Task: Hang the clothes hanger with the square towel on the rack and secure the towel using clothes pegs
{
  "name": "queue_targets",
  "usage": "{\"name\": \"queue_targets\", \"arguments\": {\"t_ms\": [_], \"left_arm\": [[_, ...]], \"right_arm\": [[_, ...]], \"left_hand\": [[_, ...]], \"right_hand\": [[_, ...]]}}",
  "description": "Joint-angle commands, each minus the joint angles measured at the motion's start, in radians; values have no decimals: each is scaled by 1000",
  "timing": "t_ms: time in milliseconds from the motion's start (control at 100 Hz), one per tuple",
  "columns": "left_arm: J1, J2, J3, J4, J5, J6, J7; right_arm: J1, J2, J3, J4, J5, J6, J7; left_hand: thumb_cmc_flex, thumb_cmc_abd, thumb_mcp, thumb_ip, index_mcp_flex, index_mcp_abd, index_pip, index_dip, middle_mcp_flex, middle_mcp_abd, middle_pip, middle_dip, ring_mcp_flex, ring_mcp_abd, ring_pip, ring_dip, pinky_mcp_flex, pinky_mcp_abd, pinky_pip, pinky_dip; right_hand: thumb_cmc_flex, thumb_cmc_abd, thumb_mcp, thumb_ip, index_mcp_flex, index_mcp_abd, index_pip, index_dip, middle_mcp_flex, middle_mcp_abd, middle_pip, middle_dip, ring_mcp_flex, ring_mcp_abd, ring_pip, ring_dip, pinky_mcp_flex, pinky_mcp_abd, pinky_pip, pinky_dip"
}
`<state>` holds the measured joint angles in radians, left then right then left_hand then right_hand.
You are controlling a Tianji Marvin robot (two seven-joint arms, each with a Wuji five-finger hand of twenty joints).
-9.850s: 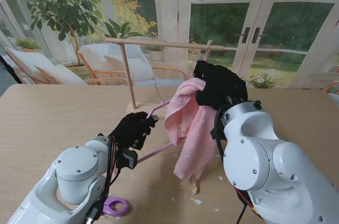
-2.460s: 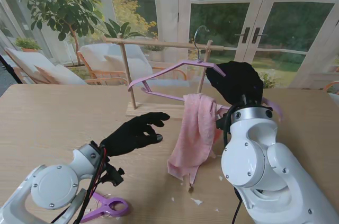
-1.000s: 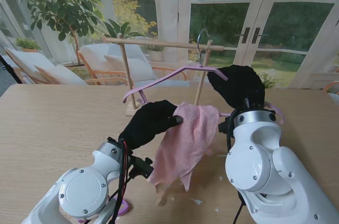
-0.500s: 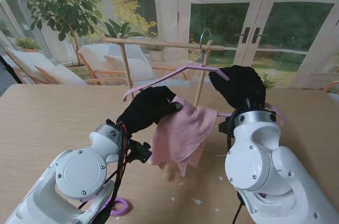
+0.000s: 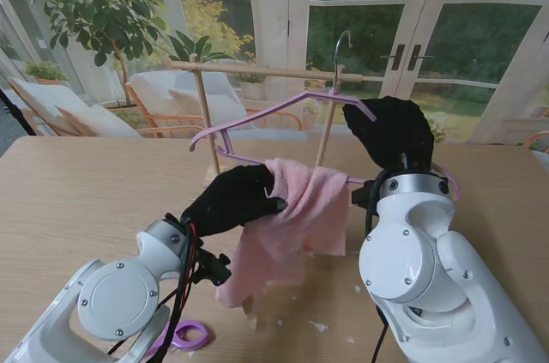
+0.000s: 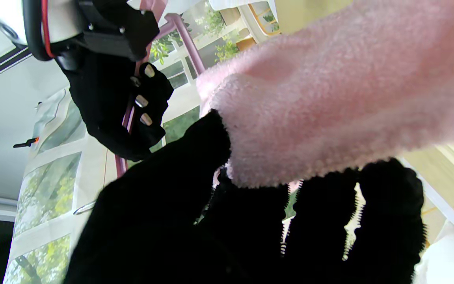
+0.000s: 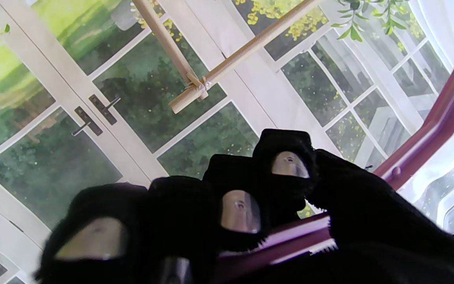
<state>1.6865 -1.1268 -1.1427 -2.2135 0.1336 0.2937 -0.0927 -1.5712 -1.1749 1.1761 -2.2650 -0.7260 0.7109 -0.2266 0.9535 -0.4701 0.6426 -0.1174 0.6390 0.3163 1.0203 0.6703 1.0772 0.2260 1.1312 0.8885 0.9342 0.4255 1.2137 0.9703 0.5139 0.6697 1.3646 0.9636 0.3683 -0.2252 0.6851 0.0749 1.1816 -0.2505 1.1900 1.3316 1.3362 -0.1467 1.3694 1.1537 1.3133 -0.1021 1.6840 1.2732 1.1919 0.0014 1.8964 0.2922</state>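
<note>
Towel [image 5: 292, 217] now hangs wider along the hanger [image 5: 257, 120] than before, left hand [image 5: 233, 200] fingers pinching it; right hand [image 5: 396, 133] fingers clasp the hanger's three-o'clock end beside the rack [image 5: 257, 69]; a peg [image 5: 184, 335] lies on the bench [image 5: 77, 191] at seven o'clock.

Towel [image 5: 292, 208] drapes over hanger [image 5: 283, 110] bar, before the rack [image 5: 257, 71].

left hand [image 6: 219, 221] fingers pinch pink towel [image 6: 329, 98] | right hand [image 6: 120, 106] grips purple hanger [image 6: 185, 41]
</note>
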Motion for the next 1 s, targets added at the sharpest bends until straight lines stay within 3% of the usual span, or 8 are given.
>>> {"name": "queue_targets", "arguments": {"t_ms": [0, 190, 310, 480, 580, 710, 810, 990], "left_arm": [[13, 2, 12, 8, -5, -8, -17], [-2, -2, 43, 52, -52, -44, -16], [-3, 13, 29, 70, -81, -83, -78], [3, 22, -12, 76, -75, -84, -111], [2, 26, -29, 81, -56, -83, -127], [-2, 33, -46, 91, -45, -82, -155], [-6, 36, -55, 102, -28, -78, -164], [-31, 19, -38, 141, -6, -50, -97]], "right_arm": [[4, -18, -4, -6, 12, 5, 5], [11, -24, -9, -13, 42, 8, -3], [7, -23, -4, -22, 45, 9, 1], [-4, -20, 7, -32, 44, 6, 6], [-8, -21, 10, -36, 49, 3, 7], [-12, -19, 10, -42, 49, -2, 12], [-16, -18, 12, -49, 49, -6, 15], [-21, -17, 9, -59, 55, -16, 18]], "left_hand": [[-7, -30, 15, -32, -28, -1, 42, 13, 38, -56, 58, 17, 22, -11, 28, 12, 18, 9, 59, 15], [10, -16, -1, -32, -53, -21, -74, -63, -7, -59, 29, 10, -47, 14, -12, 9, -56, -4, 19, 2], [-80, 20, 54, -31, -44, -228, -485, -236, -274, 10, -366, 82, -357, 22, -284, 2, -324, -97, -103, -80], [-61, 58, 97, -3, -38, -300, -594, -289, -544, 8, -492, 21, -592, -32, -415, -4, -508, -183, -208, -126], [53, 62, 93, -6, -34, -322, -614, -303, -586, -2, -547, -5, -637, -47, -472, -20, -536, -200, -254, -126], [95, 91, 151, 40, -96, -328, -654, -350, -656, -21, -568, -157, -668, -64, -505, -29, -552, -218, -296, -115], [146, 111, 164, 48, -114, -325, -660, -362, -674, -25, -582, -206, -680, -69, -518, -33, -559, -223, -306, -114], [214, 104, 189, -4, -58, -368, -608, -360, -671, -16, -577, -238, -657, -53, -552, 82, -558, -218, -312, -108]], "right_hand": [[21, 38, 12, 37, 53, 81, 23, 32, 97, 72, 58, -3, 2, -40, 160, 49, 65, -157, 198, 1030], [20, 38, 11, 36, 53, 83, 23, 31, 97, 73, 59, -4, 1, -37, 160, 50, 64, -154, 198, 1031], [21, 38, 11, 35, 53, 83, 23, 31, 97, 73, 59, -5, 1, -37, 160, 50, 64, -153, 198, 1031], [23, 38, 11, 35, 53, 83, 23, 31, 97, 73, 59, -5, 1, -37, 160, 50, 64, -152, 198, 1032], [23, 38, 10, 35, 53, 83, 23, 31, 97, 73, 59, -6, 1, -37, 160, 50, 64, -152, 198, 1032], [23, 38, 10, 35, 53, 84, 23, 31, 96, 73, 60, -6, 1, -37, 160, 50, 64, -151, 198, 1032], [23, 38, 10, 36, 53, 84, 23, 31, 96, 73, 60, -6, 1, -37, 160, 50, 64, -151, 198, 1032], [23, 38, 9, 36, 53, 84, 23, 31, 96, 73, 60, -6, 1, -37, 160, 50, 64, -151, 198, 1032]]}}
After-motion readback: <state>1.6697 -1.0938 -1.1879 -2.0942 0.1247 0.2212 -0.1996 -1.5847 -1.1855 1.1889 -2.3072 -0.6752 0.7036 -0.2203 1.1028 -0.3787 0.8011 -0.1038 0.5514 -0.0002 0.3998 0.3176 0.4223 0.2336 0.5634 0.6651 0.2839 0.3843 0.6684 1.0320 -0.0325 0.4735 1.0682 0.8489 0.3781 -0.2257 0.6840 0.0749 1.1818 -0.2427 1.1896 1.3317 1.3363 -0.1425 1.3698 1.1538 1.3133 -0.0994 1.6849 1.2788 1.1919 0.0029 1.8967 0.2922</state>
